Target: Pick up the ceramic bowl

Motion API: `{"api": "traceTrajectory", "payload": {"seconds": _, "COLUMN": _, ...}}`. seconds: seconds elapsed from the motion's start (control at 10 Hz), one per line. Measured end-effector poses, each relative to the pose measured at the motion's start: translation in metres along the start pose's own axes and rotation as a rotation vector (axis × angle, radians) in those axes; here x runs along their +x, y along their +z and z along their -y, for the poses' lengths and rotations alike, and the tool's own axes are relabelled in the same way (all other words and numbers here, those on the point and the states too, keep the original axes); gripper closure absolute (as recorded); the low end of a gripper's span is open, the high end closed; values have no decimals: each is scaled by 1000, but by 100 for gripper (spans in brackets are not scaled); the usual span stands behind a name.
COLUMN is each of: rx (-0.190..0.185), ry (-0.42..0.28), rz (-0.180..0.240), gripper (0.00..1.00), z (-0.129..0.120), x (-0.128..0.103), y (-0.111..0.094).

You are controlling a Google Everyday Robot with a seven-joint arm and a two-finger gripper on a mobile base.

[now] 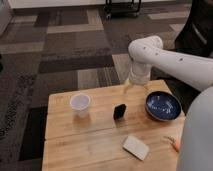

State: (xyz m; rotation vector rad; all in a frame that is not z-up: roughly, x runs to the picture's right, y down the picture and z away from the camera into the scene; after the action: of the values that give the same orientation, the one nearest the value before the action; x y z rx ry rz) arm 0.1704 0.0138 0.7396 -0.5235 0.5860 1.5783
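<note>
One ceramic bowl [163,106], dark blue and glossy, sits on the right side of the wooden tabletop [90,140]. The end effector [136,89] hangs over the tabletop's far edge, just left of the bowl, partly open and holding nothing. A white cup [80,104] stands at the left, with a small black object [119,111] between cup and bowl.

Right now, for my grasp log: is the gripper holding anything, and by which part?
Nothing is held. The gripper hangs open near the far edge of the table, apart from the ceramic bowl, which sits untouched.
</note>
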Motion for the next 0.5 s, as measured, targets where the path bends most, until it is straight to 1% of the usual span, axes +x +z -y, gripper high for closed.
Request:
{"api": "traceTrajectory", "payload": {"seconds": 0.2, "rx": -5, "ry": -10, "rz": -5, "gripper": 35, "z": 7, "x": -3, "y": 5}}
{"api": "traceTrajectory", "payload": {"seconds": 0.5, "rx": -7, "ry": -10, "rz": -8, "gripper": 35, "z": 27, "x": -8, "y": 16}}
